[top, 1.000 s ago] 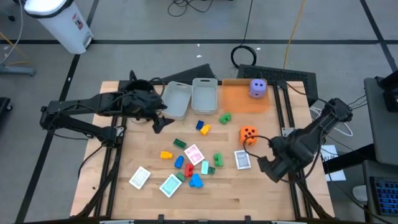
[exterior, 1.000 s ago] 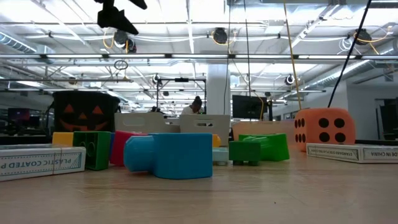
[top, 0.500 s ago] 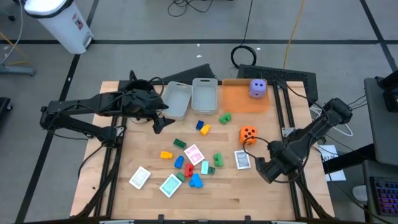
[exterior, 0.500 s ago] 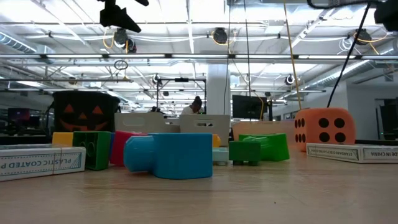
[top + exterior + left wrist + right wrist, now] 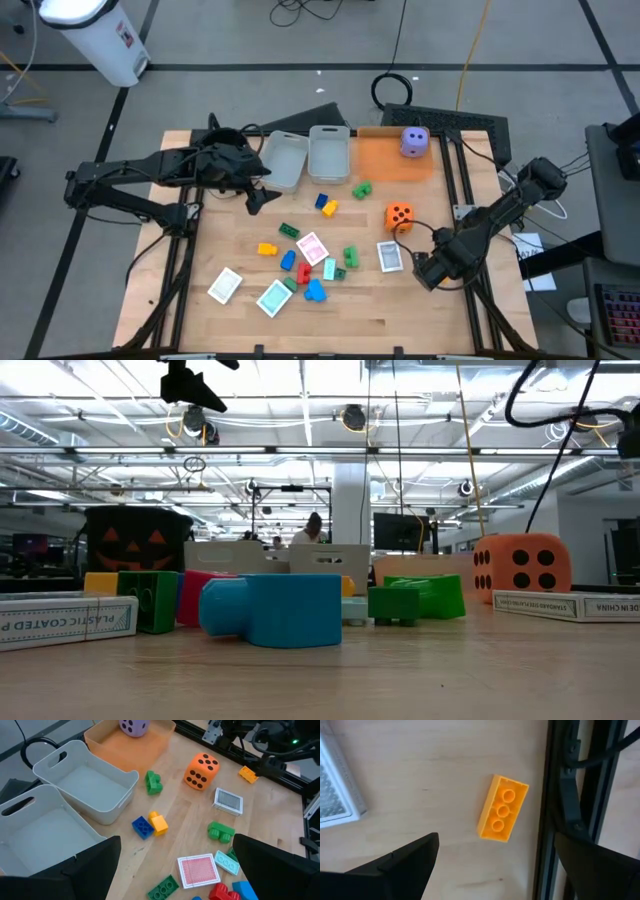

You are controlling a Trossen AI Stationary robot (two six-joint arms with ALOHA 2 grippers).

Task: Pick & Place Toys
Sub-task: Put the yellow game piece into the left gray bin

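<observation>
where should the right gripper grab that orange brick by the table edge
Across its two long sides, coming straight down. The orange brick lies flat, studs down, narrow enough for the open right gripper hovering above. The black frame rail runs close beside one long side, so the finger on that side looks cramped.

Wooden table (image 5: 400, 310) — blocks (image 5: 322, 205), cards (image 5: 225, 285), perhaps bins (image 5: 329, 152)

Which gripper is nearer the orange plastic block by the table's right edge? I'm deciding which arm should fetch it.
The right gripper is nearer: it hovers open right above the orange plastic block. The left gripper waits across the table, beside the white bins.
</observation>
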